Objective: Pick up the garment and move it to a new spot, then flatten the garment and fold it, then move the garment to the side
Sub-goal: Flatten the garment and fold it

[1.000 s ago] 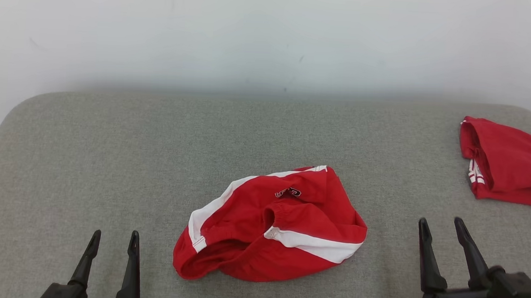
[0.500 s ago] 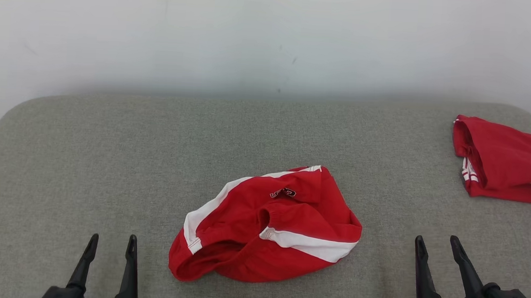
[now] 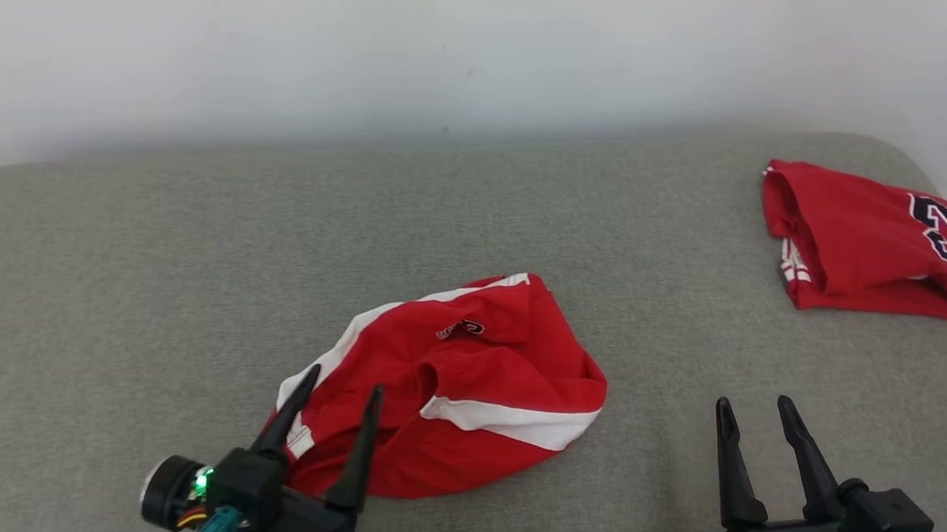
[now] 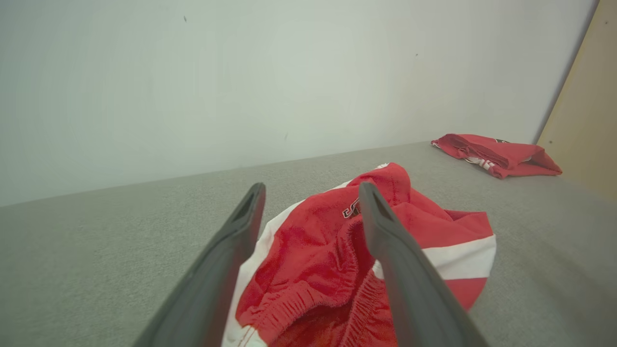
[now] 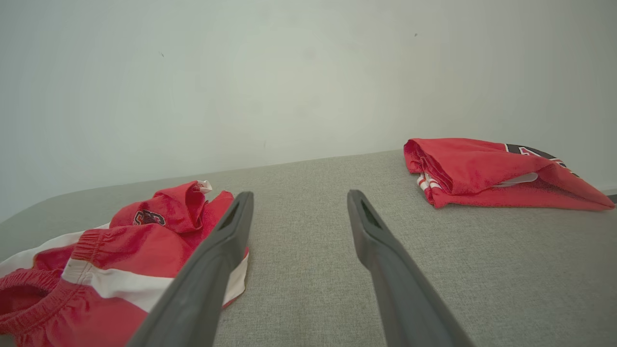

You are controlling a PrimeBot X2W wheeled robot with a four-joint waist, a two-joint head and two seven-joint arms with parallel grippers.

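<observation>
The red shorts (image 3: 467, 387) lie crumpled at the middle of the desk (image 3: 157, 266). The left tool (image 3: 344, 378) stands wide and empty, with its fingers over their near left edge. The right tool (image 3: 754, 401) is also wide and empty, just right of them. A folded shirt (image 3: 864, 238) lies far right.

Before me: grey fabric pad (image 3: 116, 280), maybe a bed | middle: crumpled red-white garment (image 3: 484, 380) | far right: folded red garment (image 3: 856, 237)

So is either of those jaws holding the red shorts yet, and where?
Nothing is held. The left gripper, jaws open, hangs over the waistband end of the crumpled red-and-white fabric shorts; the right gripper is open over grey upholstery.
</observation>
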